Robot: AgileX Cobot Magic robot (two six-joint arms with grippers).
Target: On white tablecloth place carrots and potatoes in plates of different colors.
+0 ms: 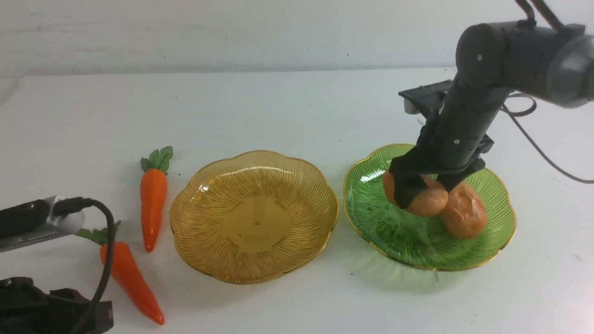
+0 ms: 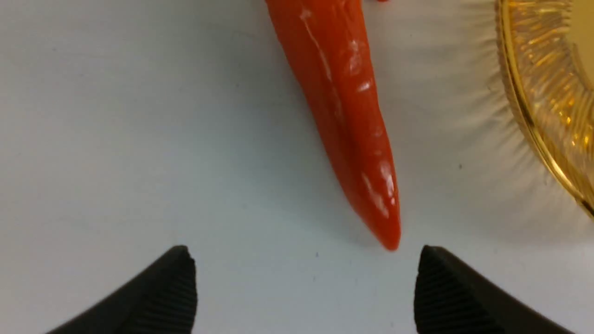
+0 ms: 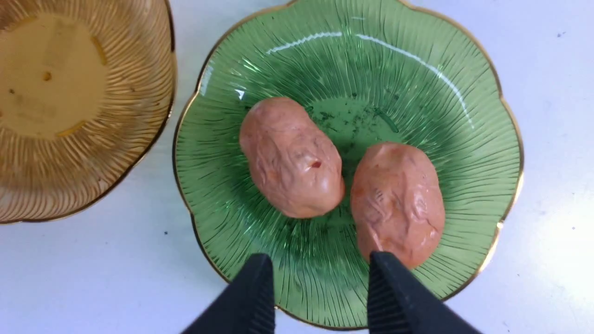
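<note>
Two carrots [image 1: 153,204] lie tips pointing near, green tops pointing away

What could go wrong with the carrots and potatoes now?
The open left claw sits at the thin, glossy tip of the near carrot; a grab there might slip. The right claw hangs close over the potatoes in the green plate and might nudge one.
</note>
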